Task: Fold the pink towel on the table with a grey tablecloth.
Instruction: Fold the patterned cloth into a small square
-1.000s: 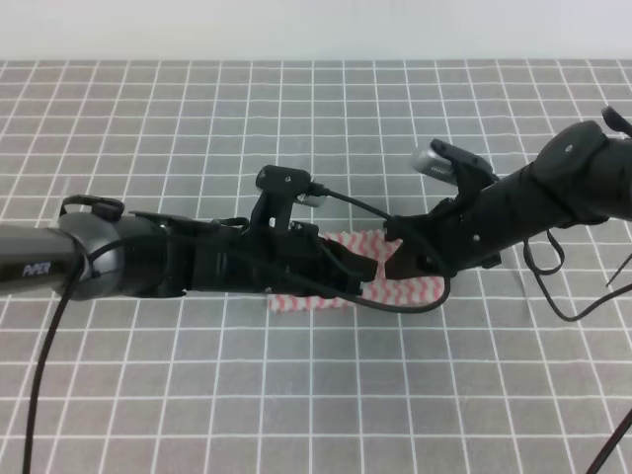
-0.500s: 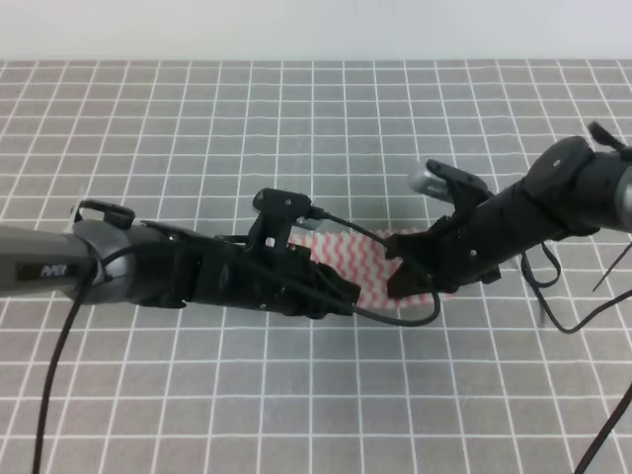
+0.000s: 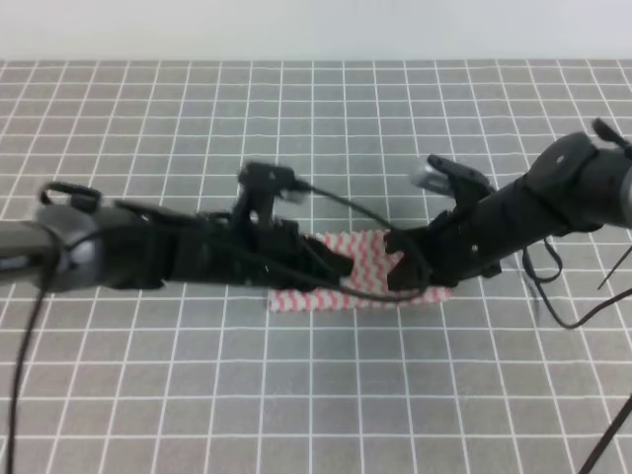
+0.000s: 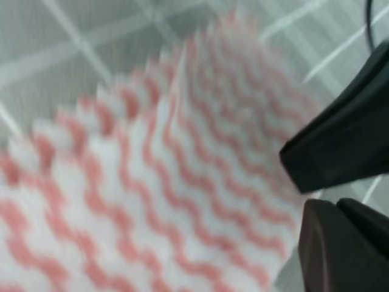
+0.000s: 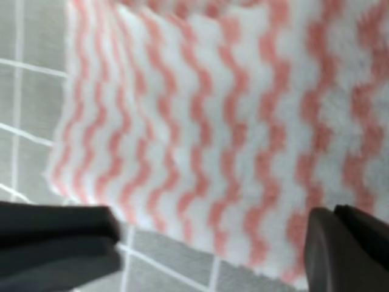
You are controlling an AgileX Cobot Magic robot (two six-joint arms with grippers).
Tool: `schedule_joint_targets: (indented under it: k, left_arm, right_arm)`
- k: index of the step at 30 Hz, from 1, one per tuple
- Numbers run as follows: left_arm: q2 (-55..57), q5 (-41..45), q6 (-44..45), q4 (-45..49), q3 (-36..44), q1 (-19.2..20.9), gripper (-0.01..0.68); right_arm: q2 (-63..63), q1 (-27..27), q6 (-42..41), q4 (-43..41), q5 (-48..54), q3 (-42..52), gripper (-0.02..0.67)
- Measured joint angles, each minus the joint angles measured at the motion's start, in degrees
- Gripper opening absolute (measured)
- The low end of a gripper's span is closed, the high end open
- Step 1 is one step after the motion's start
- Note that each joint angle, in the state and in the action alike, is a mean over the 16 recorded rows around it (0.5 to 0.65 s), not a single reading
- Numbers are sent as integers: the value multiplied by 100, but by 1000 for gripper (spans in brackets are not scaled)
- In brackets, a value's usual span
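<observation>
Between both arms' fingers, pink towel, on grey tablecloth

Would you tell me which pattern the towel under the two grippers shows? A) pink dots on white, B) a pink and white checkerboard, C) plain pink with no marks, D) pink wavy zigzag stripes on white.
D: both wrist views show the pink towel covered in wavy pink zigzag stripes on white, lying on the grey gridded tablecloth.

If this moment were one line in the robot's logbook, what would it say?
step: folding | pink towel: on grey tablecloth, partly hidden | left gripper: over towel, open | right gripper: over towel, open
</observation>
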Motion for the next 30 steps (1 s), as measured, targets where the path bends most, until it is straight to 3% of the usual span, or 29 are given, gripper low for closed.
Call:
schedule_joint_targets:
  k: [13,21,30]
  left_arm:
    - [-414,366,-1159,773,-177,622,0]
    - [-110,514,-1793,1412,-474,737,0]
    - [320,456,-2040,1644,-621,737,0]
  right_arm:
    - [-558,-1,876,-1076,38,-260,-15]
    - [-625,-5,1426,-1679,50,-441,-10]
    - [-480,-40,1662,-1787,-62,-456,86]
